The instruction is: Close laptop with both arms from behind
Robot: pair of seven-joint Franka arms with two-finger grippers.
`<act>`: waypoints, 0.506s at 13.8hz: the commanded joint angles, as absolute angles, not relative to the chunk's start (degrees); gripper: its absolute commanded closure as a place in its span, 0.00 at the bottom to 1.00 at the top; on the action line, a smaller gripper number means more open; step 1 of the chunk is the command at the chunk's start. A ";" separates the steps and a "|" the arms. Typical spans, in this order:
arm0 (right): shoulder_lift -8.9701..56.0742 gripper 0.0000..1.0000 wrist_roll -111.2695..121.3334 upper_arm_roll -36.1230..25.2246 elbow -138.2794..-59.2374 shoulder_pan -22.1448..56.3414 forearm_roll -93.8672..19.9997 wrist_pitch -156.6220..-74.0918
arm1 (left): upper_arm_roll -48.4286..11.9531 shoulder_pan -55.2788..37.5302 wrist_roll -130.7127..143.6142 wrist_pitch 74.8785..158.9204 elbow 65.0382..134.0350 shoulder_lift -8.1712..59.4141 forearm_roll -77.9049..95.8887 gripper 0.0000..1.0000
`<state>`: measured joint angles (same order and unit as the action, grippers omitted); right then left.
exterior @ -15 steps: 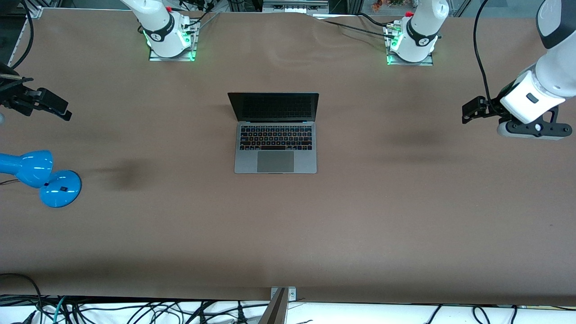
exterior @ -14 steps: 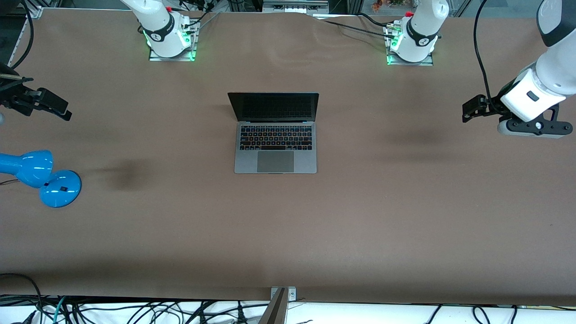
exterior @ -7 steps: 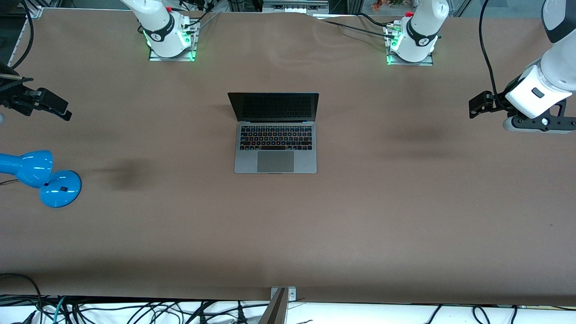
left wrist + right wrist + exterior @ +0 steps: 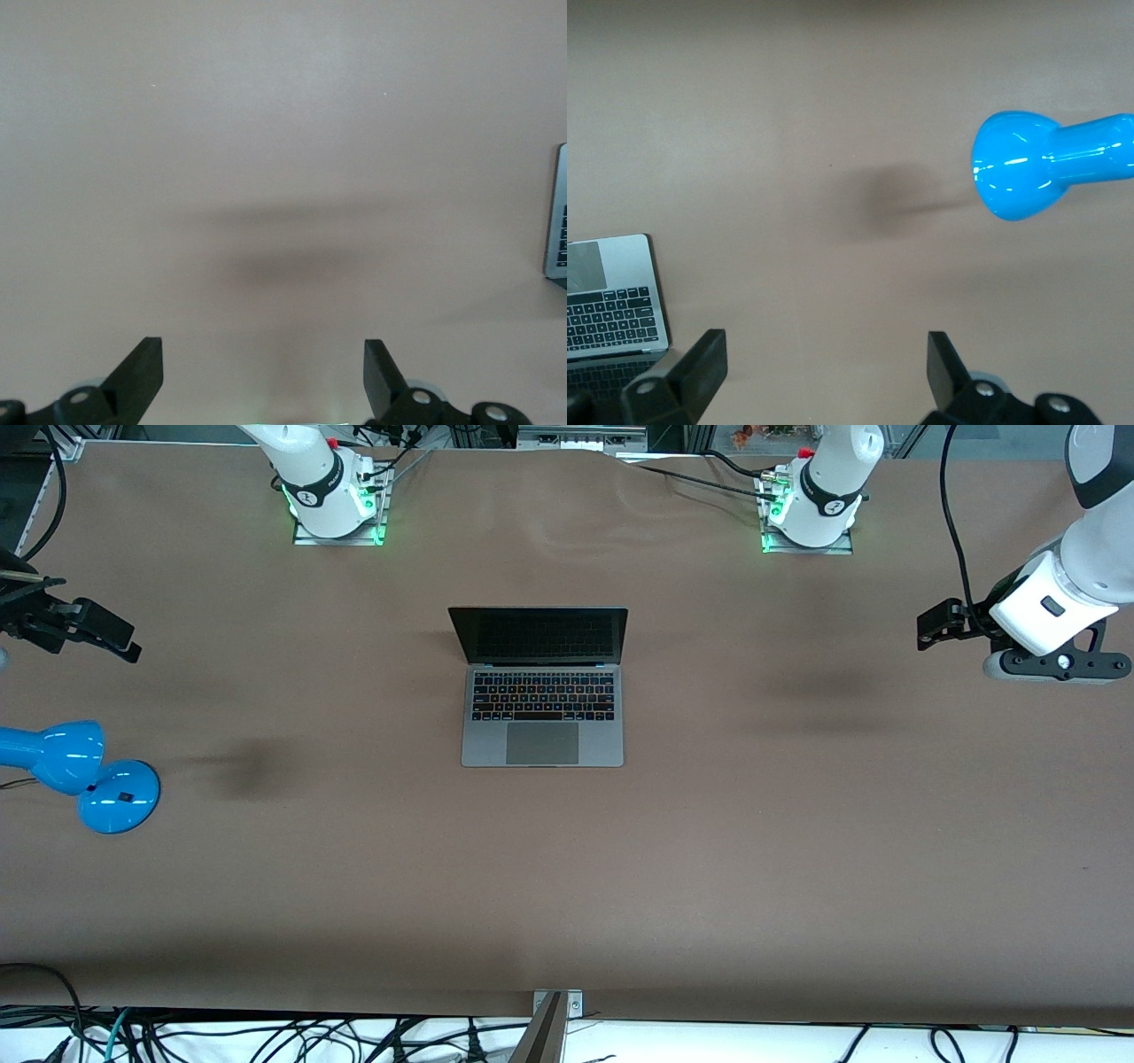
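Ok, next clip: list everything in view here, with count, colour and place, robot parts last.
laptop: one, space-grey with black keys and dark screen, open, mid-table, screen toward the arms' bases.
desk lamp: one, bright blue, at the right arm's end of the table, nearer the front camera than the laptop.
table: one, brown, carrying it all.
cables: a tangle, black and teal, below the table's edge nearest the front camera.
right gripper: one, black, open, empty, over the table's right-arm end.
left gripper: one, black, open, empty, over the table's left-arm end.
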<state>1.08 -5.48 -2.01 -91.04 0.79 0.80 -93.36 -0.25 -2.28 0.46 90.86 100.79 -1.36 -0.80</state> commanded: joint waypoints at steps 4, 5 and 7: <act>0.18 0.00 -5.45 -1.23 -91.76 0.09 1.49 -93.43 | -0.61 -2.46 1.23 89.48 100.46 -2.02 2.20 0.00; 0.18 0.00 -5.45 -1.23 -91.76 0.09 1.49 -93.43 | -0.62 -2.72 1.23 89.21 100.46 -2.02 2.20 0.00; 0.18 0.00 -5.45 -1.23 -91.76 0.09 1.49 -93.34 | -0.70 -2.99 1.32 89.21 100.46 -2.02 2.63 0.00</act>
<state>1.08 -5.49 -2.01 -91.04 0.79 0.80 -93.36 -0.73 -2.45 0.70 90.22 100.79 -1.36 1.32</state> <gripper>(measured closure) 0.000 0.000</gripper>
